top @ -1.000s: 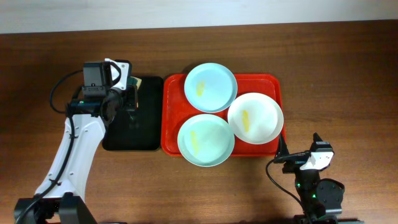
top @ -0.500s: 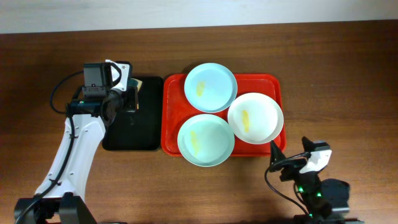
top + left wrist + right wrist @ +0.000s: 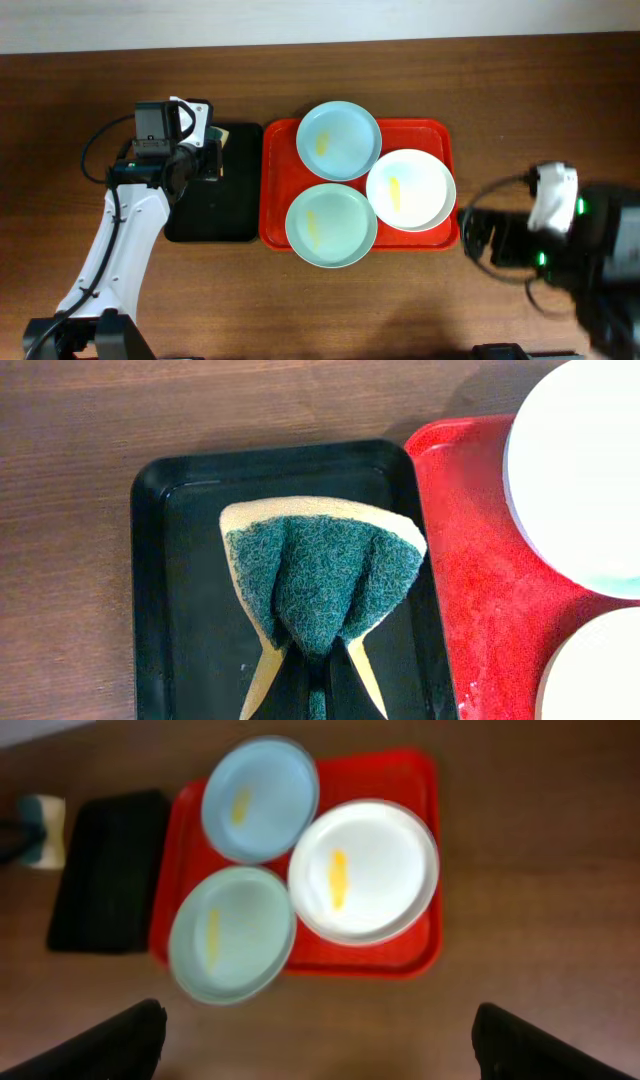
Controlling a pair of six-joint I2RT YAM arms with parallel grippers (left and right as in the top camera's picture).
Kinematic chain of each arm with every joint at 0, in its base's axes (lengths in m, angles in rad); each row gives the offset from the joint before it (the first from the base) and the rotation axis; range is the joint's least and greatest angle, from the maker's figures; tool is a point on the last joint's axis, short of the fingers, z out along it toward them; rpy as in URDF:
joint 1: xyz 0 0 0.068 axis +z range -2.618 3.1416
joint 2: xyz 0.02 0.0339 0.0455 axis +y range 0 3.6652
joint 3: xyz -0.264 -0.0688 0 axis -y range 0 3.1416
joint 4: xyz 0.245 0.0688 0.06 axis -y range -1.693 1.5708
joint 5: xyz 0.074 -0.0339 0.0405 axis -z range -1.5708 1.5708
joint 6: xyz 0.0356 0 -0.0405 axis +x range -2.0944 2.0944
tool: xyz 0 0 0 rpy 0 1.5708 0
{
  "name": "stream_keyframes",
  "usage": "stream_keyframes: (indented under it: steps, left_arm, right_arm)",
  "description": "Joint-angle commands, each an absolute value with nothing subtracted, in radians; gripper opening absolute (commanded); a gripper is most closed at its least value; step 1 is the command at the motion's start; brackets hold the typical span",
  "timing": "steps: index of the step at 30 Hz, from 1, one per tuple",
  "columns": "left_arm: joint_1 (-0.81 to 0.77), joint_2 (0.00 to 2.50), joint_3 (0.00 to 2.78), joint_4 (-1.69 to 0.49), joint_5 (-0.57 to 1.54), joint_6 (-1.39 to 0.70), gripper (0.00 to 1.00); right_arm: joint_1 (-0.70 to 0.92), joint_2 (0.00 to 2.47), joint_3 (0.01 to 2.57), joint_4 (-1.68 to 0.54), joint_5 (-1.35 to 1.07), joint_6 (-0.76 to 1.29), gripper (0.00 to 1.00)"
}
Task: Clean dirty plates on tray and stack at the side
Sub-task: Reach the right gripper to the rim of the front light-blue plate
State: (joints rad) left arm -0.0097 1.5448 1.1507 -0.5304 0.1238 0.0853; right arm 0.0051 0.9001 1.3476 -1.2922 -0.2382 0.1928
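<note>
Three plates lie on the red tray [image 3: 440,132]: a mint-blue plate [image 3: 338,140] at the back, a white plate [image 3: 410,190] at the right and a mint-blue plate [image 3: 331,225] at the front. Each has a yellow smear. My left gripper [image 3: 318,660] is shut on a green and yellow sponge [image 3: 320,575] and holds it over the black tray [image 3: 170,610]. My right gripper [image 3: 318,1042] is wide open and empty, high above the table by the red tray's front right corner. All three plates show in its view.
The narrow black tray [image 3: 210,215] lies against the red tray's left side. My right arm [image 3: 560,235] is a blurred shape at the right of the red tray. Bare brown wood lies around both trays.
My right arm has risen from the table's front edge and swung up beside the red tray's right side. The left arm, sponge and plates have not moved.
</note>
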Motion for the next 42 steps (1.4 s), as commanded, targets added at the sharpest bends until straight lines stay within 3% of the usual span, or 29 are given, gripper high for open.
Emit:
stream_keyframes:
  steps: [1,4,6,8,9,13,15,16,19,23,24,25,32,38,41,42]
  left_arm:
    - [-0.01,1.546,1.147,-0.525,0.135,0.075,0.0]
    - [-0.01,1.546,1.147,-0.525,0.135,0.075,0.0]
    - [-0.01,1.546,1.147,-0.525,0.135,0.075,0.0]
    - [-0.01,1.546,1.147,-0.525,0.135,0.075,0.0]
    - [-0.01,1.546,1.147,-0.524,0.135,0.075,0.0]
    - [-0.01,1.551,1.147,-0.524,0.135,0.075,0.0]
    - [-0.01,1.554,1.147,-0.524,0.135,0.075,0.0]
    - [-0.01,1.556,1.147,-0.523,0.135,0.075,0.0]
    - [-0.01,1.564,1.147,-0.516,0.135,0.075,0.0]
    - [-0.01,1.581,1.147,-0.509,0.135,0.075,0.0]
    - [-0.01,1.586,1.147,-0.508,0.135,0.075,0.0]
    - [-0.01,1.59,1.147,-0.507,0.135,0.075,0.0]
    - [-0.01,1.591,1.147,-0.506,0.135,0.075,0.0]
    - [-0.01,1.591,1.147,-0.505,0.135,0.075,0.0]
    - [-0.01,1.591,1.147,-0.506,0.135,0.075,0.0]
    - [-0.01,1.591,1.147,-0.505,0.135,0.075,0.0]
  right_arm:
    - [0.006,1.07,1.48,-1.407,-0.366,0.199,0.99]
    - [0.006,1.147,1.481,-1.411,-0.39,0.2,0.95]
    - [0.006,1.195,1.481,-1.411,-0.39,0.2,0.61]
    - [0.006,1.237,1.48,-1.427,-0.393,0.2,0.17]
    - [0.006,1.259,1.48,-1.444,-0.393,0.2,0.04]
    - [0.007,1.334,1.478,-1.491,-0.393,0.199,0.04]
    - [0.009,1.361,1.473,-1.493,-0.393,0.199,0.11]
    - [0.014,1.37,1.47,-1.493,-0.393,0.199,0.2]
    - [0.053,1.406,1.468,-1.491,-0.389,0.199,0.6]
    - [0.135,1.447,1.465,-1.473,-0.35,0.2,0.76]
    - [0.161,1.46,1.462,-1.468,-0.327,0.2,0.88]
    - [0.182,1.474,1.462,-1.466,-0.315,0.2,0.94]
    - [0.264,1.562,1.462,-1.449,-0.219,0.298,0.93]
    - [0.303,1.6,1.423,-1.311,-0.22,0.302,0.93]
    - [0.303,1.6,1.367,-1.246,-0.22,0.354,0.87]
    - [0.303,1.6,1.349,-1.227,-0.22,0.367,0.77]
